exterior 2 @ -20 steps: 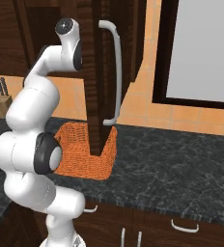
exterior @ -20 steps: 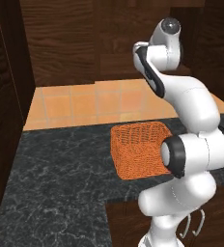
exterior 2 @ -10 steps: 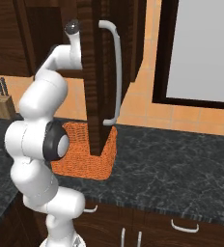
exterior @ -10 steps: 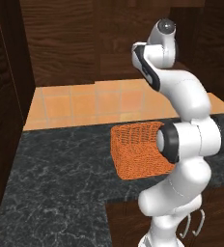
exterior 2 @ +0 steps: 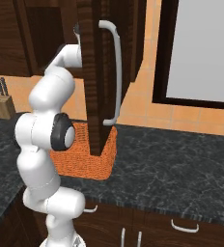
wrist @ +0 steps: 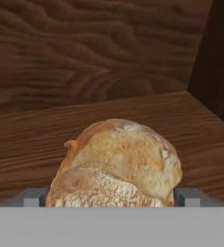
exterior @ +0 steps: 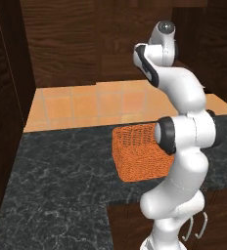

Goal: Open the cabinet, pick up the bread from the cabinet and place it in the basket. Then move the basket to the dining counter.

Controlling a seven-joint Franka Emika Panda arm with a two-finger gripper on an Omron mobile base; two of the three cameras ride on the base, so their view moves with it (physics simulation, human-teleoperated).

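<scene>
Claw [wrist: 112, 197]: jaws spread wide, one tip seen on each side of the bread [wrist: 119, 164], nothing clamped yet.
Bread: lying on the cabinet shelf [wrist: 32, 140], directly between the tips.
Change: the arm has been carried deeper into the open cabinet [exterior 2: 97, 82] over the last second.
Meaning: closing on the bread is judged next.
Basket [exterior: 135, 151]: on the black counter [exterior: 56, 185], below the claw.
</scene>
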